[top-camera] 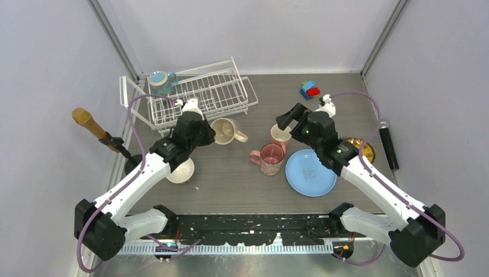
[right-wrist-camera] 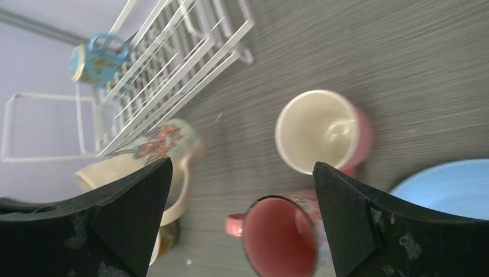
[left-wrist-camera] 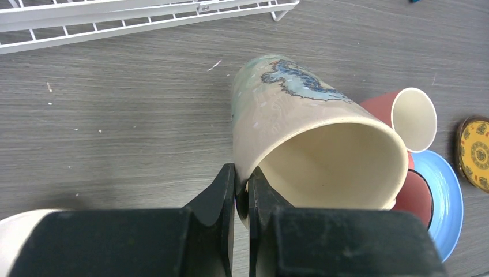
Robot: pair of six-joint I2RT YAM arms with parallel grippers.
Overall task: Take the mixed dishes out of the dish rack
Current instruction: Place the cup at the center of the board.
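My left gripper is shut on the rim of the cream mug, which is tilted on its side just in front of the white dish rack. The teal mug sits at the rack's far-left corner. My right gripper is open and empty above two pink mugs. The light-blue plate lies to their right. The yellow plate is half hidden by my right arm. The small cream bowl sits under my left arm.
Colourful toy blocks stand at the back right. A brown microphone lies at the left edge and a black one at the right edge. Walls close in the table on three sides.
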